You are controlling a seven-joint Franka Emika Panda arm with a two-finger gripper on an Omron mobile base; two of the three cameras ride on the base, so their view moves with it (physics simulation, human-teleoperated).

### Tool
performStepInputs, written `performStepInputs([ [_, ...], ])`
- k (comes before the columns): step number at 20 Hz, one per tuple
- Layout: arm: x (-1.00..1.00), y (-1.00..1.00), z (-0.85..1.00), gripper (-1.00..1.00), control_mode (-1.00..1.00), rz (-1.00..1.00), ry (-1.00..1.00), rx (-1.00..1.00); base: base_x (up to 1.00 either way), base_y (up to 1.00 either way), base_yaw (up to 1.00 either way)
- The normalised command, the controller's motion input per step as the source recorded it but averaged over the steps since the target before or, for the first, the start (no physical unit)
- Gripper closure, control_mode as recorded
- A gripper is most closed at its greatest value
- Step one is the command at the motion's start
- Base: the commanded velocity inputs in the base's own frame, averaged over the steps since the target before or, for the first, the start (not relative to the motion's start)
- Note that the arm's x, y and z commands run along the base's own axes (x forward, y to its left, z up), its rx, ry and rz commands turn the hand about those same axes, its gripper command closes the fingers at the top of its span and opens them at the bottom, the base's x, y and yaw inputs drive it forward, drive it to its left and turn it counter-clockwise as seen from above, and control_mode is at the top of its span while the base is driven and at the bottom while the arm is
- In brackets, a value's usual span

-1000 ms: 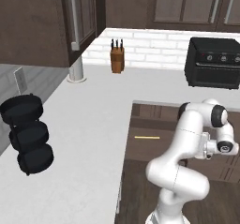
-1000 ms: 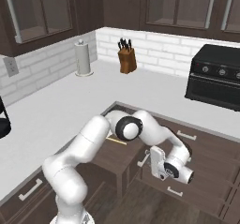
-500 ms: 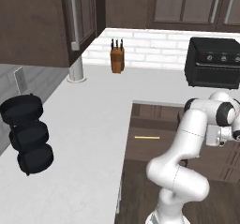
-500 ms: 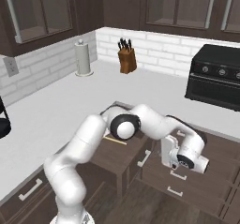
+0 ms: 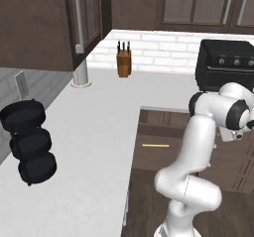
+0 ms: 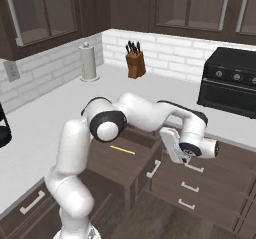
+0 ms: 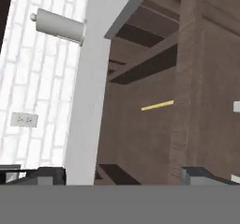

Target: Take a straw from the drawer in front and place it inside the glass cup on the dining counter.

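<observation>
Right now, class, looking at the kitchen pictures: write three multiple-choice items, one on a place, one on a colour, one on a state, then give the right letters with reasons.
1. Where does the straw lie?
A. in the drawer
B. on the white counter
C. beside the knife block

2. What colour is the straw?
A. red
B. pale yellow
C. blue

3. How is the drawer?
A. shut
B. taken out and set on the counter
C. pulled open

Answers:
1 A: the straw rests flat on the drawer's brown floor.
2 B: it shows as a thin pale-yellow line in the hand view.
3 C: its front stands out from the cabinet, showing the inside.
</observation>
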Motion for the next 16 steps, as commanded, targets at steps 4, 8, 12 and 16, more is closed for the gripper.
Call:
performStepInputs([
  [4, 0.00, 0.86, 0.30, -1.00, -1.00, 0.01, 0.03, -0.48, 0.00, 0.00, 0.00],
  [8, 0.00, 0.70, 0.12, -1.00, -1.00, 0.00, 0.10, -0.38, 0.00, 0.00, 0.00],
  [12, 0.04, 0.44, 0.02, -1.00, -1.00, 0.00, 0.23, -0.25, 0.00, 0.00, 0.00],
  [16, 0.34, 0.08, 0.00, -1.00, -1.00, -0.08, 0.38, -0.14, 0.00, 0.00, 0.00],
])
